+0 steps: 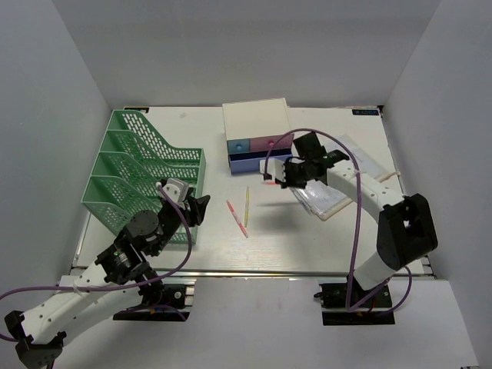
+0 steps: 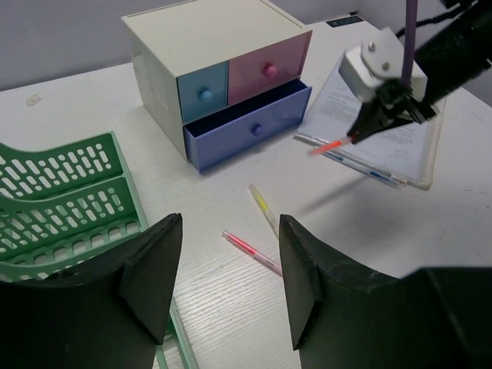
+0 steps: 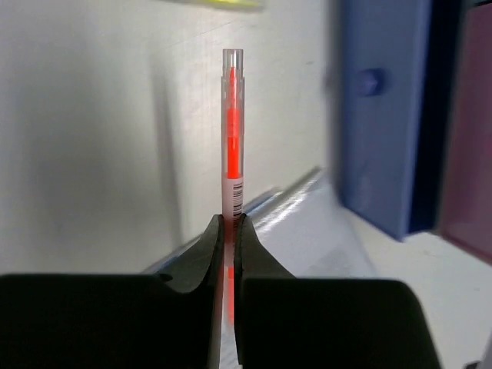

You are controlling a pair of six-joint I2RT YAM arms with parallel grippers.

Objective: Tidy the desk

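Your right gripper (image 3: 229, 224): clamped on orange pen (image 3: 233, 131), above desk (image 1: 307, 242).
Your left gripper (image 2: 228, 261): fingers apart, beside rack (image 2: 61, 200).

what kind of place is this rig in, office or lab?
Probably a lab test cell staged as an office desk: grey walls box in the off-white desk, which carries a green mesh file rack, a drawer box and loose pens.

Plain grey walls close in the scene from above: a back wall (image 1: 254, 46) at 12 o'clock, a left wall (image 1: 38, 115) at 9 o'clock and a right wall (image 1: 453, 115) at 3 o'clock. They enclose the off-white desk (image 1: 307, 246), with a metal rail (image 1: 261, 272) at 6 o'clock. Light is soft and even, shadows faint.
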